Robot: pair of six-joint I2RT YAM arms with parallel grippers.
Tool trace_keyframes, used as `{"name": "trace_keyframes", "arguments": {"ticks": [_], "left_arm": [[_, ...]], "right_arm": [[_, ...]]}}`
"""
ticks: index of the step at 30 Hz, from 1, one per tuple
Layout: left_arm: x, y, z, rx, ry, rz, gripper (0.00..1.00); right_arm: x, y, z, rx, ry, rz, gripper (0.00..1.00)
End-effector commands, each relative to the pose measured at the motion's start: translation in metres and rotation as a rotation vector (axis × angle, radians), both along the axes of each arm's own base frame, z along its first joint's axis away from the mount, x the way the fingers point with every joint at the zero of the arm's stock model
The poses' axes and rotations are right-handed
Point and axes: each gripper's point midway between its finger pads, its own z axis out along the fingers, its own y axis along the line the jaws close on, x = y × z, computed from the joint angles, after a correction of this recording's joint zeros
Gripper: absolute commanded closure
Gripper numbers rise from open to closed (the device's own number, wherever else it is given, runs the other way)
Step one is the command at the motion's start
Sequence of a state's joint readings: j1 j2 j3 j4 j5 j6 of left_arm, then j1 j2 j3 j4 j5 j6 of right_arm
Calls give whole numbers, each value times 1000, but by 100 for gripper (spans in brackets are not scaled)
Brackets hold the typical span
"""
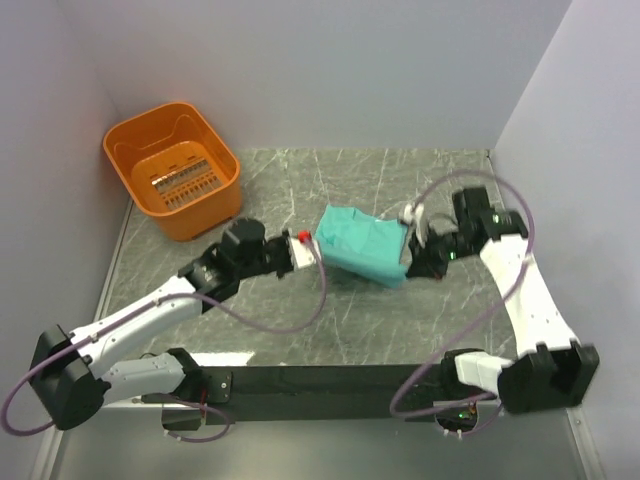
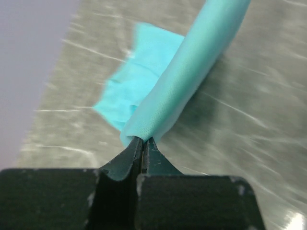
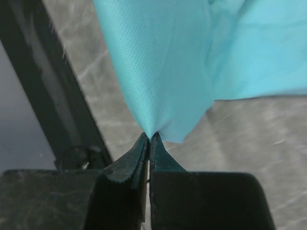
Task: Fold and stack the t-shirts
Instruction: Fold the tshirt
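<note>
One teal t-shirt [image 1: 362, 246] is bunched and held between the two arms at mid-table. My left gripper [image 1: 308, 246] pinches its left edge. In the left wrist view the jaws are pressed together on a rolled fold of the t-shirt [image 2: 172, 96], with my left gripper [image 2: 143, 140] at the fold's near end. My right gripper [image 1: 410, 262] holds the right edge. From the right wrist, the t-shirt [image 3: 163, 67] rises as a taut cone out of my right gripper [image 3: 150, 135], shut on its tip.
An orange plastic basket [image 1: 175, 168] stands at the back left corner. White walls close in the marbled table [image 1: 300, 335] on the left, back and right. A black bar [image 1: 330, 385] with the arm bases runs along the near edge.
</note>
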State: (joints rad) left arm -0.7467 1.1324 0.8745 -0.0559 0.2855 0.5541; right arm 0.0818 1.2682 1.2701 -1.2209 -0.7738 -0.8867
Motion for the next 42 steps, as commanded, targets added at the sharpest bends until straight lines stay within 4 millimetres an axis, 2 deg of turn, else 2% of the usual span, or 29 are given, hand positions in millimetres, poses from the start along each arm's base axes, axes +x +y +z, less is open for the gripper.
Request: {"name": "trace_keyframes", "arguments": {"ticks": [1,2,3,6,8,11,15,19,21,24,26,28,29,31,32,33,34,35,36,37,39,41,42], "left_arm": [[-48,-6,-31,7,105,-97,99],[-59,-4,-47,17,147,-103,99],[-73,-9,-55,27,169,-136,99],[-98,-12,-84,85,252,-167,99],[-109,-13,-99,117,295,-177,99],[-126,-20,-109,145,324,-204,99],[-147,-31,-123,183,379,-238,99],[-156,-34,-146,236,413,-218,99],[-159,-36,-146,240,412,-208,99],[-152,-34,-140,222,380,-169,99],[-141,-29,-130,207,325,-119,100],[-128,-27,-115,172,254,-77,100],[-122,-27,-111,171,222,-80,100],[-103,-26,-100,170,173,-41,100],[-96,-26,-98,173,167,-30,100],[-81,-22,-96,171,159,5,100],[-70,-25,-91,165,135,12,100],[-55,-21,-87,154,125,47,100],[-48,-21,-85,150,119,49,100],[-38,-24,-81,152,98,48,100],[-17,-25,-72,131,71,71,100],[2,-32,-62,124,42,81,100],[14,-29,-59,123,34,96,100]], "right_arm": [[-46,-16,-33,-101,-29,64,100],[-59,-21,-51,-132,0,80,100],[-67,-23,-55,-140,-9,91,100],[-89,-26,-75,-170,24,161,100],[-102,-28,-90,-191,61,206,100],[-113,-32,-111,-260,84,258,100],[-116,-33,-126,-329,70,299,100],[-111,-31,-127,-325,46,290,100],[-110,-29,-125,-313,36,290,100],[-105,-26,-120,-294,14,268,100],[-96,-25,-114,-288,-8,234,100],[-84,-27,-107,-275,-16,193,100],[-71,-28,-96,-265,-37,159,100],[-60,-28,-92,-252,-18,155,100],[-48,-27,-81,-246,-39,146,100],[-41,-28,-83,-240,-11,138,100],[-30,-26,-74,-233,-33,136,100],[-25,-25,-72,-227,-28,133,100],[-19,-24,-75,-222,5,136,100],[-8,-19,-66,-208,-13,138,100],[4,-15,-66,-193,27,135,100],[23,-10,-52,-172,4,126,100],[29,-9,-56,-168,37,118,100]]}}
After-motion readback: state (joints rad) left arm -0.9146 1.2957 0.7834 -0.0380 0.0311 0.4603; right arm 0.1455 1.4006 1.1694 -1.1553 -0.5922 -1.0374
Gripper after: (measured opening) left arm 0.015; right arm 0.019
